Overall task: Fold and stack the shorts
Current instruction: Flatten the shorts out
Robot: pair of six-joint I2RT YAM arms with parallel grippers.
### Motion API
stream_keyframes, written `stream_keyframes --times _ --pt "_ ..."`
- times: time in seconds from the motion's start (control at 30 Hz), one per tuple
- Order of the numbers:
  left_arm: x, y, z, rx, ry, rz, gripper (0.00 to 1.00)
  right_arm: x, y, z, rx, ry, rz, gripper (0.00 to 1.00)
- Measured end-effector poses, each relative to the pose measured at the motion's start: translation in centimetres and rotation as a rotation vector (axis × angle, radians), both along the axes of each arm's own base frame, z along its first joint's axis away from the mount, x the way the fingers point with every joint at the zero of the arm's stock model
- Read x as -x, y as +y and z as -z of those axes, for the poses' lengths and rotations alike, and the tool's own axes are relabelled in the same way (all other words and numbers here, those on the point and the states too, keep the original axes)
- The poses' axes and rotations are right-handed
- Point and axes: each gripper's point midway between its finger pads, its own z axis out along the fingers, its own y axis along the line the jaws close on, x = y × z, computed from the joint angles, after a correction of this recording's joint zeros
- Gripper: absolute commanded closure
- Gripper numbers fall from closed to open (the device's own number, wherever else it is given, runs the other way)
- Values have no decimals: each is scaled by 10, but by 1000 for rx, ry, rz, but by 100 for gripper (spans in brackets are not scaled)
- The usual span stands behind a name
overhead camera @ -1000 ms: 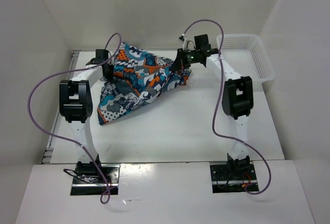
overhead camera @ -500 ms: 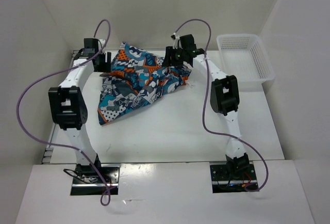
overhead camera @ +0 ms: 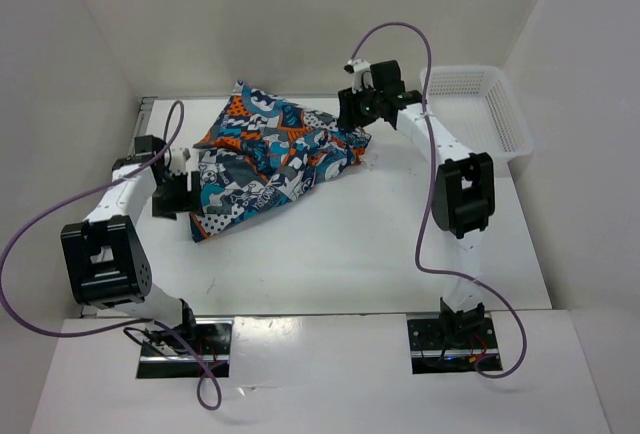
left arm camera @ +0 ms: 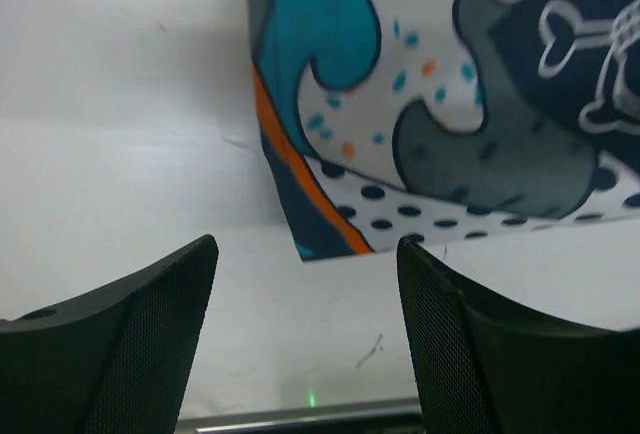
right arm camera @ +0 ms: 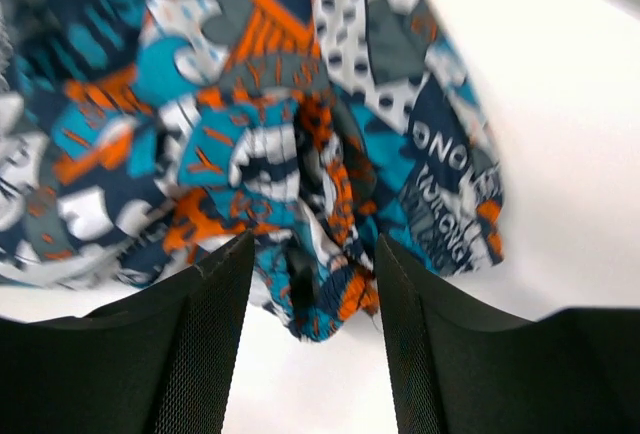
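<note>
The patchwork shorts [overhead camera: 265, 159] lie crumpled across the back half of the table, a long flap reaching toward the front left. My left gripper [overhead camera: 176, 194] is open and empty at the shorts' left edge, low over the table. In the left wrist view a dotted corner of the shorts [left arm camera: 420, 114] lies just beyond my open fingers. My right gripper [overhead camera: 352, 124] is open above the shorts' bunched right end. In the right wrist view the bunched cloth [right arm camera: 300, 184] lies beyond and between my fingers, not gripped.
A white mesh basket [overhead camera: 485, 114] stands at the back right of the table. White walls close in the back and both sides. The table's left edge has a metal rail [overhead camera: 100, 274].
My left arm has swung toward the front from the shorts' back left corner to their left edge. My right gripper has let go of the cloth and shifted right. The shorts have settled flatter.
</note>
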Motion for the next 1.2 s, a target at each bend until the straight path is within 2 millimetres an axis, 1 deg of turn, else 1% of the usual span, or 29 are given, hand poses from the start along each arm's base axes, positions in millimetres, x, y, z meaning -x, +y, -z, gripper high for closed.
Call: stream_keyframes --times 0.07,0.1,0.2,0.27,0.4,0.5,0.6,0.67,0.7,0.73,0.8,0.83,0.97,1.03,1.07,1.13,1.2 --pt "19 -8 14 42 65 4 20 5 -2 24 29 45 -13 42" --pt "25 -12 18 60 85 8 20 5 -2 34 40 62 -17 42" --pt "32 -16 24 81 104 11 20 11 0 58 72 107 -40 42" --pt "36 -17 29 85 113 12 20 18 5 66 84 125 -59 42" --pt "49 -22 39 103 151 14 20 34 19 80 99 155 -105 39" --pt "57 -25 46 115 176 14 20 45 23 92 109 185 -125 37" --pt "58 -26 52 122 189 15 20 51 28 95 113 195 -140 37" --pt "56 -25 57 125 192 15 24 52 29 96 114 196 -144 46" --pt "54 -25 59 127 191 15 32 52 30 96 115 194 -146 65" --pt "53 -26 60 129 188 13 38 51 29 96 120 189 -151 78" --pt "50 -26 61 133 181 15 49 51 29 96 120 189 -151 97" --pt "49 -27 61 137 178 19 64 51 29 96 122 187 -152 100" --pt "49 -29 65 154 186 21 94 54 26 101 140 184 -168 100" --pt "51 -31 72 165 209 22 98 62 23 105 157 192 -187 100" --pt "51 -32 73 175 219 22 99 69 20 107 168 199 -206 100" --pt "52 -34 72 188 222 23 100 88 13 106 196 212 -258 100" --pt "54 -34 70 189 228 22 100 115 4 97 223 220 -331 100"
